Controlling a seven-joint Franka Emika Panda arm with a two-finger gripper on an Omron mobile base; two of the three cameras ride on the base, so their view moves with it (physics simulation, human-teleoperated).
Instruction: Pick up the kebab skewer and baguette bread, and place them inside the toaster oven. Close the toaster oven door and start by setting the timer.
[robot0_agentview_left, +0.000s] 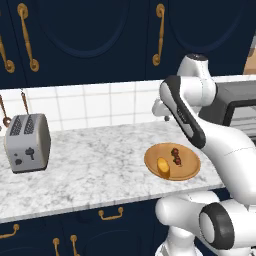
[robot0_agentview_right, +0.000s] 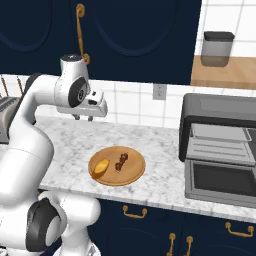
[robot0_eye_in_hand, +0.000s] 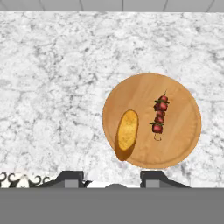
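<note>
The gripper (robot0_eye_in_hand: 111, 177) hangs partly open and empty high above the counter (robot0_eye_in_hand: 52, 87), the kebab skewer (robot0_eye_in_hand: 159, 116) and baguette (robot0_eye_in_hand: 127, 131) lying side by side on the wooden plate (robot0_eye_in_hand: 183, 109) below, long axes roughly parallel.

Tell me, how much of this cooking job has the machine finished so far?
Little so far. The toaster oven door hangs open. The kebab skewer and baguette bread lie on the wooden plate; the end effector hovers above, empty. Left: load both, close, set timer.
</note>
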